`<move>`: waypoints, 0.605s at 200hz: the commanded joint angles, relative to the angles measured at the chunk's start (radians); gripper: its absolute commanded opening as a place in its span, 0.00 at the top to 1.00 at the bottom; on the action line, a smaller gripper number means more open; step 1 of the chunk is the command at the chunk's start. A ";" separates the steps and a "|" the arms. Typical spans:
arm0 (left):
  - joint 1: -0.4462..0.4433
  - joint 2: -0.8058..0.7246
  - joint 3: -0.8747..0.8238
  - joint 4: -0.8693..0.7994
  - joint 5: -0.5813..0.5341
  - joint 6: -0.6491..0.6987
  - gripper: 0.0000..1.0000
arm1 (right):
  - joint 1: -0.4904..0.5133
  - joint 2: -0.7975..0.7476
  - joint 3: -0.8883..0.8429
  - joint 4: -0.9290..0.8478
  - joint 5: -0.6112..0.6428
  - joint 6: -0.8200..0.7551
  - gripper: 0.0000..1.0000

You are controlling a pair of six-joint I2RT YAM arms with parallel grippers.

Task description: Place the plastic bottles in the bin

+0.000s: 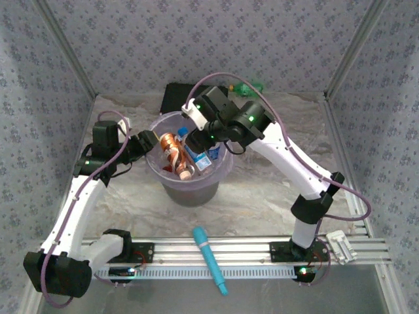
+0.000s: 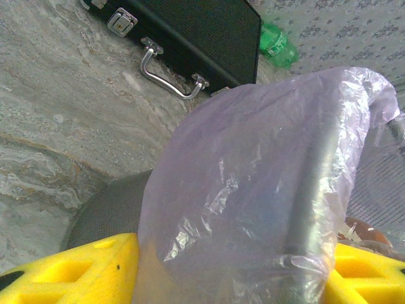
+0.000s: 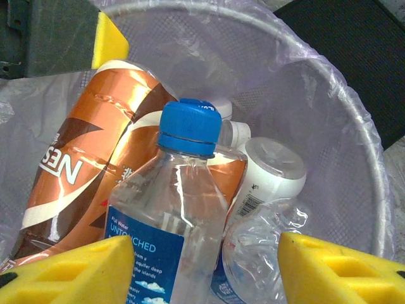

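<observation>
Marbled table [image 1: 262,196], patterned walls [image 1: 196,39], bin [image 1: 190,193] mid-table

Bin [image 1: 191,190] is a round grey mesh bucket with a lilac bag liner, standing upright. Inside, jumbled: orange-brown labelled bottle [image 3: 95,152] leaning, clear blue-capped bottle [image 3: 183,196] upright against it, white bottle [image 3: 272,171] and crumpled clear bottle [image 3: 259,253] alongside. Green bottle [image 1: 253,86] is outside, lying well behind the bin.

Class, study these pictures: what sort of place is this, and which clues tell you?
Probably a robot test booth: left arm and right arm bolted to a rail at a table edge, patterned walls close around, a bin of bottles.
</observation>
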 commanded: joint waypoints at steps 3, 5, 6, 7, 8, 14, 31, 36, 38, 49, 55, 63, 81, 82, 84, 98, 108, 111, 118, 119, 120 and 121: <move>-0.015 0.011 0.016 -0.007 -0.015 0.000 0.39 | 0.009 0.011 -0.046 -0.002 -0.035 0.031 0.42; -0.015 0.011 0.016 -0.005 -0.015 0.000 0.39 | 0.009 0.011 -0.050 -0.001 -0.039 0.034 0.42; -0.016 0.011 0.016 -0.005 -0.015 0.000 0.39 | 0.009 0.011 -0.052 0.000 -0.040 0.034 0.42; -0.017 0.012 0.016 -0.006 -0.014 -0.001 0.39 | 0.008 0.011 -0.055 0.002 -0.043 0.036 0.42; -0.017 0.012 0.016 -0.006 -0.014 -0.001 0.39 | 0.007 0.011 -0.057 0.002 -0.045 0.037 0.42; -0.016 0.011 0.017 -0.005 -0.015 -0.002 0.39 | 0.009 0.014 -0.068 0.009 -0.052 0.042 0.43; -0.017 0.013 0.018 -0.003 -0.013 -0.003 0.39 | 0.008 0.021 -0.077 0.017 -0.078 0.050 0.43; -0.017 0.013 0.017 -0.003 -0.013 -0.001 0.39 | 0.009 0.021 -0.074 0.017 -0.079 0.051 0.43; -0.017 0.013 0.018 -0.003 -0.013 -0.002 0.39 | 0.007 0.021 -0.072 0.017 -0.081 0.051 0.43; -0.018 0.014 0.019 -0.004 -0.013 0.001 0.39 | 0.004 0.017 -0.057 0.020 -0.085 0.052 0.43; -0.018 0.014 0.019 -0.004 -0.013 0.000 0.39 | 0.002 0.014 -0.046 0.023 -0.088 0.053 0.43; -0.018 0.015 0.019 -0.004 -0.012 0.001 0.39 | -0.001 0.010 -0.032 0.027 -0.094 0.053 0.43; -0.017 0.017 0.019 0.000 -0.011 0.000 0.39 | -0.010 -0.003 -0.005 0.037 -0.101 0.057 0.42; -0.018 0.017 0.019 0.001 -0.011 -0.001 0.39 | -0.010 -0.004 -0.004 0.039 -0.101 0.058 0.42; -0.017 0.017 0.018 0.002 -0.011 0.000 0.39 | -0.011 -0.007 -0.003 0.042 -0.101 0.060 0.41; -0.018 0.019 0.016 0.006 -0.009 -0.002 0.39 | -0.027 -0.030 -0.002 0.072 -0.100 0.074 0.38; -0.018 0.020 0.016 0.006 -0.009 -0.002 0.39 | -0.043 -0.053 -0.015 0.103 -0.101 0.088 0.36; -0.018 0.020 0.016 0.007 -0.007 -0.002 0.39 | -0.050 -0.060 -0.018 0.112 -0.101 0.094 0.35; -0.018 0.021 0.016 0.007 -0.006 0.000 0.39 | -0.064 -0.077 -0.030 0.134 -0.101 0.109 0.33; -0.018 0.021 0.016 0.006 -0.006 -0.001 0.39 | -0.068 -0.080 -0.032 0.139 -0.101 0.112 0.32; -0.018 0.021 0.016 0.006 -0.007 -0.001 0.39 | -0.070 -0.083 -0.034 0.142 -0.102 0.114 0.32; -0.018 0.022 0.016 0.006 -0.007 0.000 0.39 | -0.074 -0.085 -0.037 0.144 -0.103 0.116 0.32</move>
